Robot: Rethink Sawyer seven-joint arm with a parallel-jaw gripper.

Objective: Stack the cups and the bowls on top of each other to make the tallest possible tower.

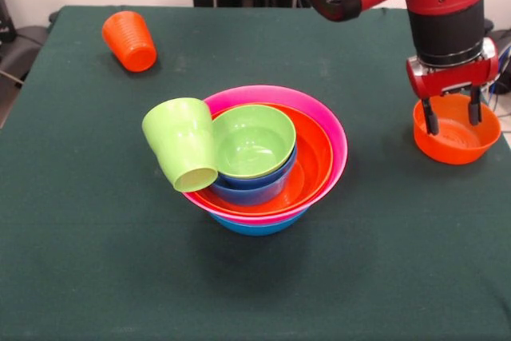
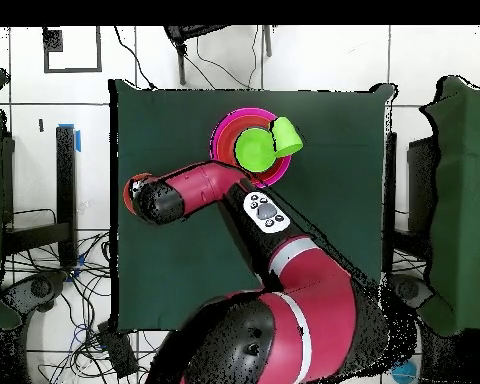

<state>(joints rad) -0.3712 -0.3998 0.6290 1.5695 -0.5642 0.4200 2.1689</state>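
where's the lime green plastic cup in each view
Front view: the lime green plastic cup lies tipped on its side at the left rim of the nested bowl pile, base toward the camera.
Overhead view: the same cup sticks out at the pile's right side, near the table's top edge.
Shared landmark: the small lime green bowl on top of the pile, right beside the cup.
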